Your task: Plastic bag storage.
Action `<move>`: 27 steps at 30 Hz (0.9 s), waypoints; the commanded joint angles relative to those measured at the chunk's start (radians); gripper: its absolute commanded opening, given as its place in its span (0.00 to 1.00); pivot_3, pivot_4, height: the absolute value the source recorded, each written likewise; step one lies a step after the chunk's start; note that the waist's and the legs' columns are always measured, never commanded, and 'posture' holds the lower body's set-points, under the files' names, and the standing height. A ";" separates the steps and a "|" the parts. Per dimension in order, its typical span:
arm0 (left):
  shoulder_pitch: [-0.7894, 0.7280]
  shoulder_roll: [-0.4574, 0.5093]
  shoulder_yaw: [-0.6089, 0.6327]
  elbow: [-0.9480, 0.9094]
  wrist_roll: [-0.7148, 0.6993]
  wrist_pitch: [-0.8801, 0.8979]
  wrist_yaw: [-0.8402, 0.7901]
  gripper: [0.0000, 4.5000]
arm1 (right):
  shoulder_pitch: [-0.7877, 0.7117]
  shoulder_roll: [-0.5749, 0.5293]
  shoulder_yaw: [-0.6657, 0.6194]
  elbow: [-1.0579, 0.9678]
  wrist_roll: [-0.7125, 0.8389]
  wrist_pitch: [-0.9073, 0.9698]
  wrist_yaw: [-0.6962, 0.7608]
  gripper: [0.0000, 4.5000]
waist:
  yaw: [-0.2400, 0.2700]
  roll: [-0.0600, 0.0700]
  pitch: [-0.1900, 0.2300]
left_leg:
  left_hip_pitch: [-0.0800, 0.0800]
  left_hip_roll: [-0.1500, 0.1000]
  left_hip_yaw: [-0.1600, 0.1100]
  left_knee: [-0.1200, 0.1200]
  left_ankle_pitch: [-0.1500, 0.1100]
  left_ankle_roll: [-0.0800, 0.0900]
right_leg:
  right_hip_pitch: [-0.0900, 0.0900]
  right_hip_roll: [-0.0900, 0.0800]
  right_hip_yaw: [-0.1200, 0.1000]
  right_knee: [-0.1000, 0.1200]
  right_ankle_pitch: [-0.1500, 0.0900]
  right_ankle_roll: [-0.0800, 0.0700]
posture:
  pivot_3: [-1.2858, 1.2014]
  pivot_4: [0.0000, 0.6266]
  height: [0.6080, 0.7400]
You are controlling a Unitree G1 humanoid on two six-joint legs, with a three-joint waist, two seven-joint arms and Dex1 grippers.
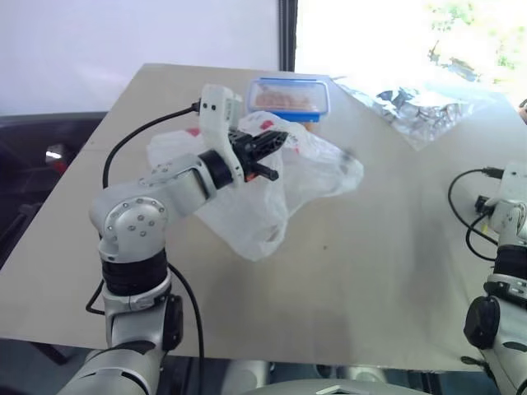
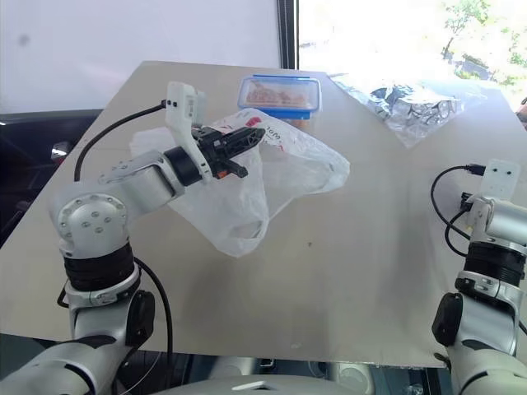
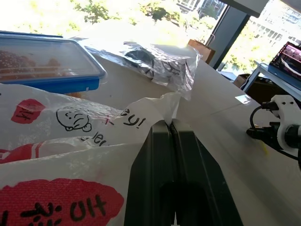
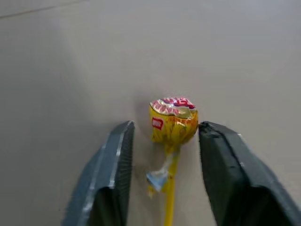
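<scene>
Our left gripper rises from the bottom centre of the frame, its two dark fingers pressed flat together with a fold of the bag pinched between their tips. We see the bag's white film spread across the lower left, with red patches, black lettering and a small cartoon face. In the upper left sits a blue-lidded box with brownish contents. Behind the bag, upper centre, lies a crinkled silvery bag on the tan table. At the right edge we see our other arm with a black cable.
</scene>
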State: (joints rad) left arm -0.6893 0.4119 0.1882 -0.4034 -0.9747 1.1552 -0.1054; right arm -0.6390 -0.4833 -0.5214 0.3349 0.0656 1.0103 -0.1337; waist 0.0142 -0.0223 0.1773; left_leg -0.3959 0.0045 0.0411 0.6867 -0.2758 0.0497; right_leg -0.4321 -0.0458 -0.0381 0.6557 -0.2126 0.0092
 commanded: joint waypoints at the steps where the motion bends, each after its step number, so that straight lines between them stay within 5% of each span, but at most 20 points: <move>1: -0.005 0.017 0.029 -0.040 -0.021 -0.001 0.001 0.00 | 0.020 0.006 -0.044 0.006 0.046 -0.037 0.021 0.12 | 0.000 0.000 0.000 | 0.000 0.000 0.000 0.000 0.000 0.000 | 0.000 0.000 0.000 0.000 0.000 0.000 | 0.52 0.24 1.00; 3: -0.002 0.018 0.036 -0.041 -0.027 -0.002 0.005 0.00 | 0.044 0.013 -0.029 -0.090 0.116 -0.011 0.112 0.01 | 0.000 0.000 0.000 | 0.000 0.000 0.000 0.000 0.000 0.000 | 0.000 0.000 0.000 0.000 0.000 0.000 | 0.52 0.24 1.00; 9: -0.013 0.025 0.062 -0.027 -0.050 0.001 0.008 0.00 | 0.183 0.022 0.183 -0.622 0.430 0.143 0.478 0.01 | -0.017 0.002 0.000 | 0.000 0.002 0.000 -0.001 0.000 0.000 | -0.002 0.002 0.002 0.000 0.000 0.000 | 0.52 0.24 1.00; 13: -0.031 0.055 0.066 -0.017 -0.069 0.008 -0.013 0.00 | 0.131 0.117 0.366 -0.826 0.600 0.272 0.540 0.01 | -0.029 0.002 0.001 | 0.000 0.004 -0.001 -0.002 0.000 0.000 | -0.002 0.005 0.003 0.001 0.000 0.000 | 0.52 0.24 1.00; 18: -0.047 0.112 0.106 -0.022 -0.154 0.031 -0.044 0.00 | -0.056 0.250 0.636 -0.599 0.459 0.155 0.500 0.01 | -0.026 0.001 0.001 | 0.001 0.003 -0.001 0.000 0.000 0.000 | -0.003 0.007 0.003 0.003 0.000 0.000 | 0.52 0.24 1.00; 23: -0.032 0.179 0.169 -0.057 -0.322 0.059 -0.006 0.00 | -0.314 0.413 0.787 -0.016 0.219 -0.344 0.539 0.01 | -0.028 0.000 0.001 | -0.001 0.001 -0.001 0.001 0.000 0.000 | -0.003 0.007 0.005 0.002 0.000 0.000 | 0.52 0.24 1.00; 26: 0.011 0.216 0.177 -0.076 -0.359 0.059 0.036 0.00 | -0.438 0.497 0.739 0.198 0.204 -0.523 0.590 0.23 | -0.029 -0.001 0.001 | -0.002 0.001 -0.001 -0.001 0.000 0.000 | -0.006 0.006 0.006 0.002 0.000 0.000 | 0.52 0.24 1.00; 27: 0.030 0.226 0.186 -0.080 -0.370 0.055 0.057 0.00 | -0.452 0.499 0.725 0.195 0.198 -0.543 0.584 0.43 | -0.026 -0.001 0.001 | -0.003 0.001 -0.002 -0.004 0.000 -0.001 | -0.008 0.004 0.007 0.003 0.000 0.000 | 0.52 0.24 1.00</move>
State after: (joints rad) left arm -0.6772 0.6152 0.3440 -0.4527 -1.3122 1.2204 -0.0789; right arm -1.0587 0.0195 0.2456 0.5321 0.2768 0.5406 0.4423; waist -0.0123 -0.0229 0.1782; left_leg -0.4003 0.0055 0.0376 0.6820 -0.2760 0.0488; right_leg -0.4406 -0.0425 -0.0314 0.6589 -0.2122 0.0088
